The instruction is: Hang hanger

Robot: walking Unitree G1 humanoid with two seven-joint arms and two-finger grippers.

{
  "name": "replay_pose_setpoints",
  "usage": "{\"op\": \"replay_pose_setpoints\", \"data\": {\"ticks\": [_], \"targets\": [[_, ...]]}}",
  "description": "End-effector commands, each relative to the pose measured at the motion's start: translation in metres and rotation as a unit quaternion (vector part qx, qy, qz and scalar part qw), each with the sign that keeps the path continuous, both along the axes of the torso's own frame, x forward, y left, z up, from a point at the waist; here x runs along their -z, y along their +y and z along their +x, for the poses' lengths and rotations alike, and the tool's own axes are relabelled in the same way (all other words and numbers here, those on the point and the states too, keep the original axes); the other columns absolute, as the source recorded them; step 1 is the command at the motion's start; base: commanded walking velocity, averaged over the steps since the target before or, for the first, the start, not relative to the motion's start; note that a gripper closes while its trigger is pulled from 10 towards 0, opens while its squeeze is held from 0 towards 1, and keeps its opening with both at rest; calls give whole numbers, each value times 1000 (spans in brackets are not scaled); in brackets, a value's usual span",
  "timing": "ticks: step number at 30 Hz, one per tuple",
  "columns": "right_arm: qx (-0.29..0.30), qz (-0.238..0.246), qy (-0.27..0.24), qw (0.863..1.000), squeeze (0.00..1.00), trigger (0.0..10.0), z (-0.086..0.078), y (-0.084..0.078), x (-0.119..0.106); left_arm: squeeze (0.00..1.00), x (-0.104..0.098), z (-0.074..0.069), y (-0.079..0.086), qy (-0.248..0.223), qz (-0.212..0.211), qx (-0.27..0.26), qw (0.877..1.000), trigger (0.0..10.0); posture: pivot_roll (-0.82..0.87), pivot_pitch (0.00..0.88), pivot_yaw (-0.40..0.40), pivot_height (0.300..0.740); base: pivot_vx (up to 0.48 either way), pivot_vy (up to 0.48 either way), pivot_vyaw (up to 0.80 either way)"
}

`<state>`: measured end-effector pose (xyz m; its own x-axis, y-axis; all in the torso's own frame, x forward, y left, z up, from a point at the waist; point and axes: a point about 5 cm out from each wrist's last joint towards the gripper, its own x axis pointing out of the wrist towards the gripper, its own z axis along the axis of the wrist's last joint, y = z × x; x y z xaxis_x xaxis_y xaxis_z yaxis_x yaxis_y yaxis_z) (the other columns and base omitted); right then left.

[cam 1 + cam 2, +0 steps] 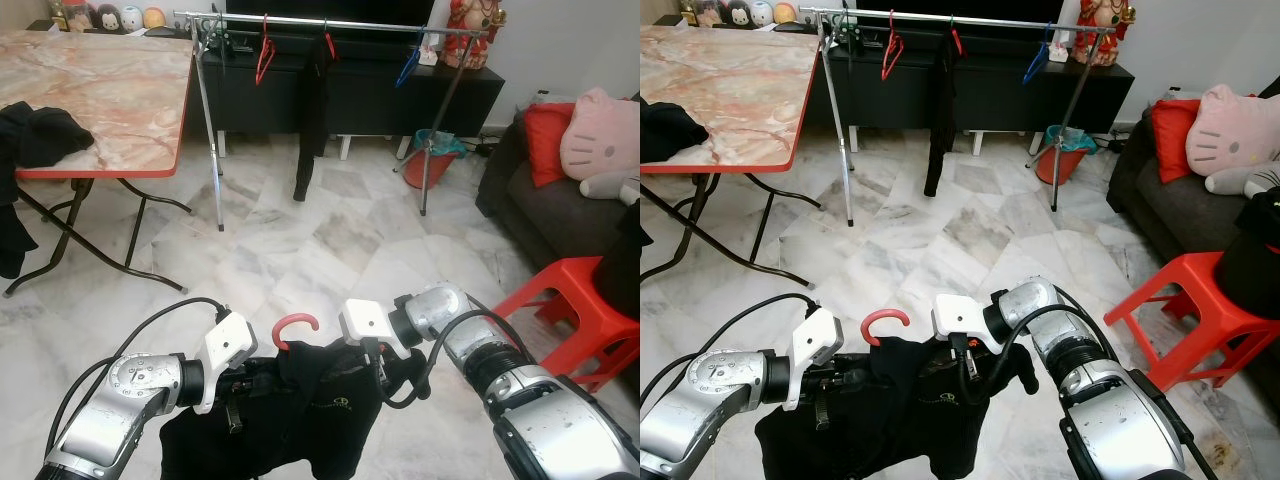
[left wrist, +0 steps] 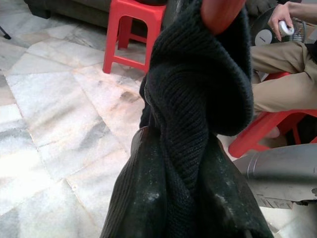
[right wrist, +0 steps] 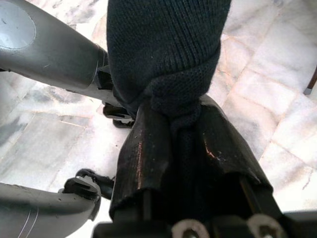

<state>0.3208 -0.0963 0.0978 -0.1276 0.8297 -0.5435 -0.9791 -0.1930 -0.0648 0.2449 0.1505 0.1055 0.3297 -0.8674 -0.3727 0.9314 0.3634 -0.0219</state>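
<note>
1. Both hands are clamped on the black knit garment (image 1: 300,400) draped over a red plastic hanger (image 1: 296,326): left hand (image 1: 240,385) and right hand (image 1: 385,365) at opposite shoulders.
2. Its long axis runs hand to hand, hook upward between them.
3. Well ahead stands the silver metal clothes rail (image 1: 330,22), beyond bare floor.
4. From the left wrist, a seated person (image 2: 285,64) appears.

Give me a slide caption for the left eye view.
Both pincers, left and right, grip a black garment on a red hanger.
</note>
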Motion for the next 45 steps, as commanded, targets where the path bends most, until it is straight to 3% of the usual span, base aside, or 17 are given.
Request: {"op": "replay_pose_setpoints", "data": {"ticks": [1,2,3,15,32,37,40,41,42,43,44,45], "targets": [[-4,31,-15,999,0,10000,4,8,-12,0,-1,-1,-7,-2,-13,-2,1000,0,173,43,-144,740,0,0,0],[-5,33,-11,999,220,10000,4,9,-12,0,-1,-1,-7,-2,-13,-3,1000,0,173,43,-144,740,0,0,0],[-8,38,-1,999,1000,10000,4,10,-13,0,0,-2,-6,-2,-12,-2,1000,0,171,42,-141,740,0,0,0],[-23,34,9,999,1000,10000,1,8,-11,0,-2,-1,-2,-5,-5,-2,1000,0,168,41,-136,740,0,0,0],[6,19,-51,999,1000,10000,16,-9,-33,0,8,2,22,-8,35,-48,998,0,151,16,-135,740,0,0,0],[44,24,-76,996,1000,10000,22,-11,-37,0,13,10,29,-26,46,-95,994,0,152,0,-139,740,0,0,0],[128,85,-102,983,1000,10000,33,-12,-48,0,18,17,39,-40,54,-154,986,0,152,0,-136,740,0,0,0],[158,105,-109,976,906,10000,36,-13,-51,0,18,19,42,-47,54,-171,983,0,151,0,-136,740,0,0,0],[183,121,-114,969,671,10000,39,-13,-53,0,19,21,45,-54,55,-189,979,0,150,0,-135,740,0,0,0],[183,121,-114,969,671,10000,39,-13,-53,0,19,21,45,-54,55,-189,979,0,150,0,-135,740,0,0,0],[282,152,-127,939,0,10000,47,-22,-52,0,23,26,59,-60,63,-264,961,5647,147,0,-135,740,0,0,0],[315,159,-132,926,0,10000,49,-25,-51,0,26,27,64,-58,65,-288,954,5647,148,0,-136,740,0,0,0]]}}
